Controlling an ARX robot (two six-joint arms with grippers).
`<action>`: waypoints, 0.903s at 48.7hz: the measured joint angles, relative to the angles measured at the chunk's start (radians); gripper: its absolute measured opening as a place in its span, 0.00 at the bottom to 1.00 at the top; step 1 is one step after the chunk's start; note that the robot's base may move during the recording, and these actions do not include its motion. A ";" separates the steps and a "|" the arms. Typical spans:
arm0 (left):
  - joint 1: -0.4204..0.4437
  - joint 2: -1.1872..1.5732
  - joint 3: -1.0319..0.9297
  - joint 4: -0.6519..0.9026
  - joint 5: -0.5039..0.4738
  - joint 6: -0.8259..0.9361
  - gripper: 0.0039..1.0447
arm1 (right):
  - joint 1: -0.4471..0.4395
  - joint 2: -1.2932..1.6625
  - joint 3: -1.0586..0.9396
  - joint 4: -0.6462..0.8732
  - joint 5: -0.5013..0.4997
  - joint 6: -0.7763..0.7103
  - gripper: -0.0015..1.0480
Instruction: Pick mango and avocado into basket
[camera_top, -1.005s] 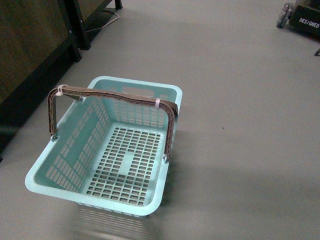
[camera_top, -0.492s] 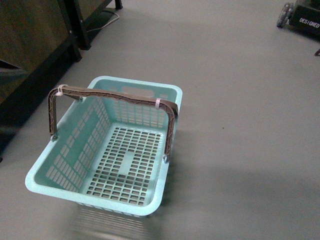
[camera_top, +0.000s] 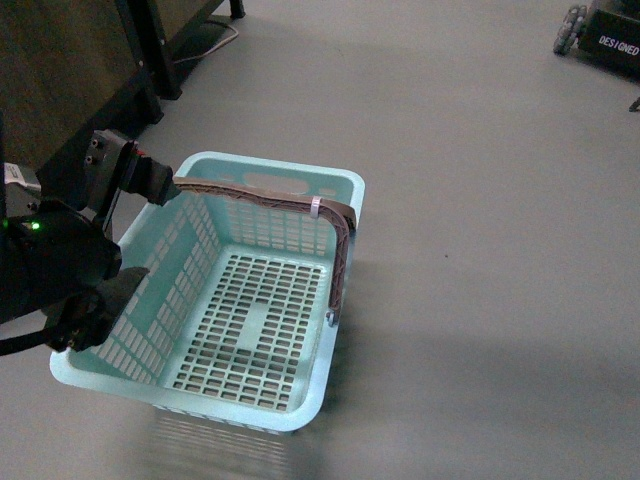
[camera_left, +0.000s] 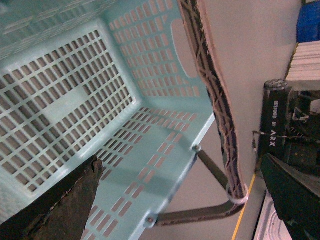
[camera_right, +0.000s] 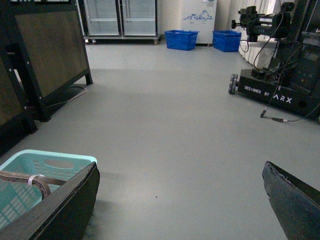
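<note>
Our left gripper (camera_left: 181, 161) hung over the left wall of the teal basket (camera_top: 250, 320), jaws wide apart, gripping nothing. The basket sat on the floor, long axis running near-to-far and angled slightly right, handle (camera_top: 260, 195) raised across it. Our right gripper (camera_right: 181, 167) gaped wide too, nothing in it.

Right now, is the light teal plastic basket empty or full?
Empty: the light teal plastic basket shows only bare slotted floor, no fruit.
</note>
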 joint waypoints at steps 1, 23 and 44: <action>0.001 0.013 0.011 0.011 -0.002 -0.008 0.93 | 0.000 0.000 0.000 0.000 0.000 0.000 0.93; -0.005 0.221 0.266 0.113 -0.008 -0.101 0.93 | 0.000 0.000 0.000 0.000 0.000 0.000 0.93; -0.024 0.329 0.401 0.198 -0.010 -0.173 0.72 | 0.000 0.000 0.000 0.000 0.000 0.000 0.93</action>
